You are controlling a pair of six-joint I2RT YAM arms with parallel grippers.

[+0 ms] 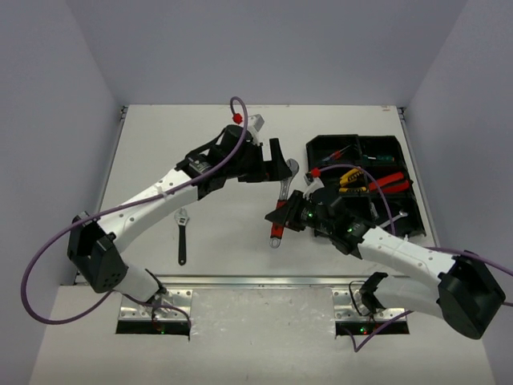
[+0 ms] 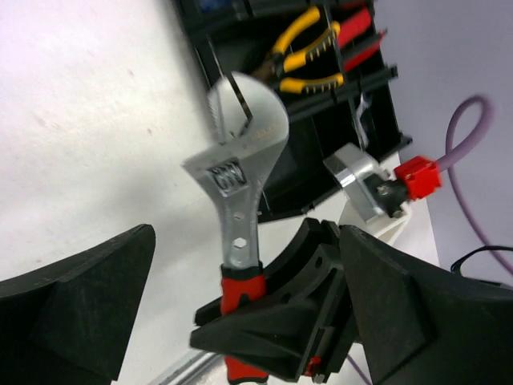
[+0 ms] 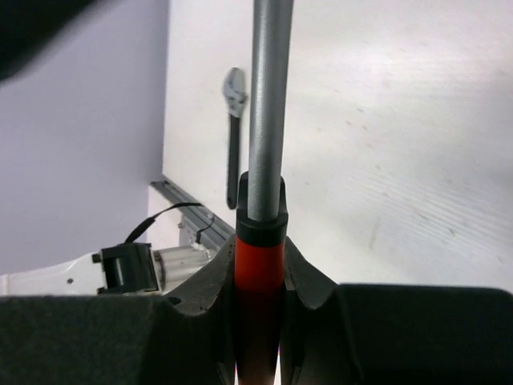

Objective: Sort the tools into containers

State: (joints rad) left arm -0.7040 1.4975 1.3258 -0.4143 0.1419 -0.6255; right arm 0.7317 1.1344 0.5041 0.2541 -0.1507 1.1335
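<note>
My right gripper (image 1: 280,218) is shut on the red handle of a silver adjustable wrench (image 1: 285,191) just left of the black organiser tray (image 1: 409,220). In the right wrist view the fingers (image 3: 200,297) clamp the red handle (image 3: 259,269). My left gripper (image 1: 282,163) is open, its jaws on either side of the wrench's head end. In the left wrist view the wrench (image 2: 240,176) stands between my open fingers (image 2: 88,297), with the right gripper's black jaws around its handle. The tray holds yellow pliers (image 1: 349,178), red pliers (image 1: 389,183) and screwdrivers (image 1: 377,160).
A second silver wrench with a dark handle (image 1: 183,237) lies on the white table at the left; it also shows in the right wrist view (image 3: 233,128). Purple cables loop from both arms. A metal rail runs along the table's near edge (image 1: 256,281).
</note>
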